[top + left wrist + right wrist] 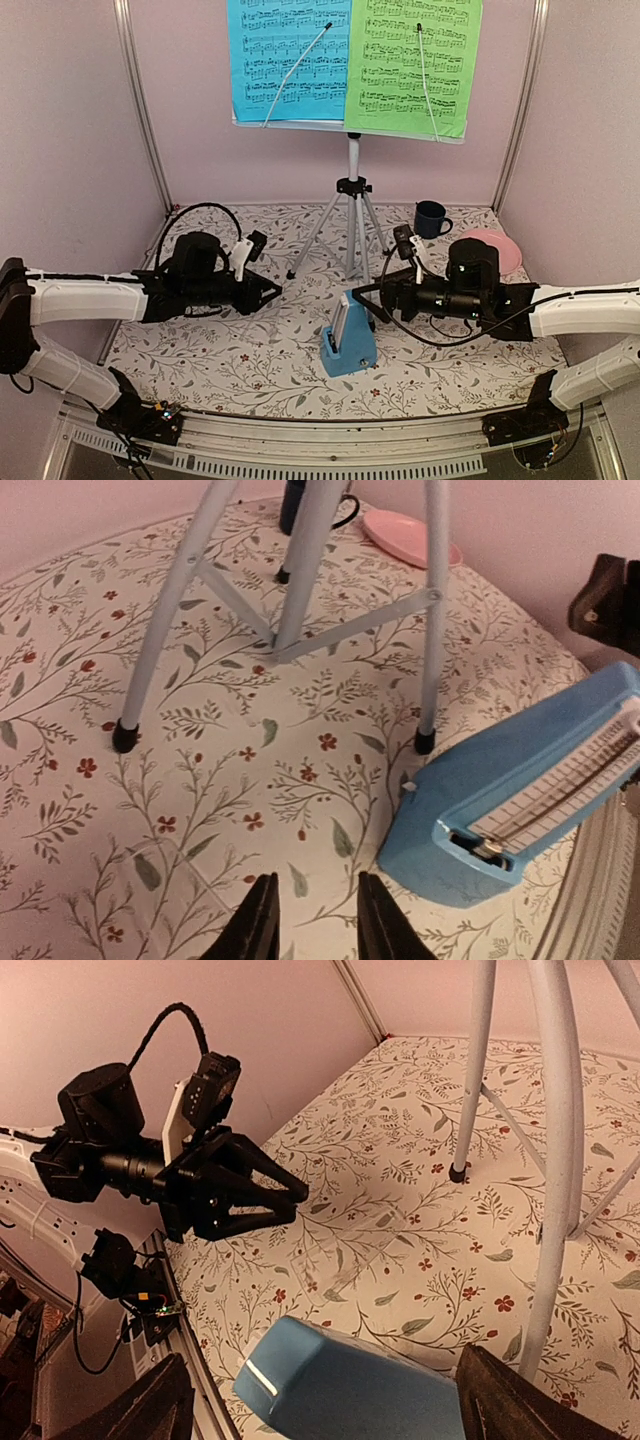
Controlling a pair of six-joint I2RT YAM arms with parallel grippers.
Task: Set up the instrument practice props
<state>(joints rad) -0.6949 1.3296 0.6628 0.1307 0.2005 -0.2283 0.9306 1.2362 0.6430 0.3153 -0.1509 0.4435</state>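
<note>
Both arms lie low and level. Left gripper (272, 291) points to 3 o'clock, jaws narrowly parted, empty. Right gripper (366, 298), spread wide, straddles the metronome (348, 345), at the stand's (352, 190) 6 o'clock.

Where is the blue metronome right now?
In the top view, the metronome stands near the middle of the table, just in front of the tripod; the mug sits farther back to its right.

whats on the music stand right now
A blue music sheet and a green music sheet side by side, each under a white wire. They cover the desk of the music stand, so only its bottom lip shows.
</note>
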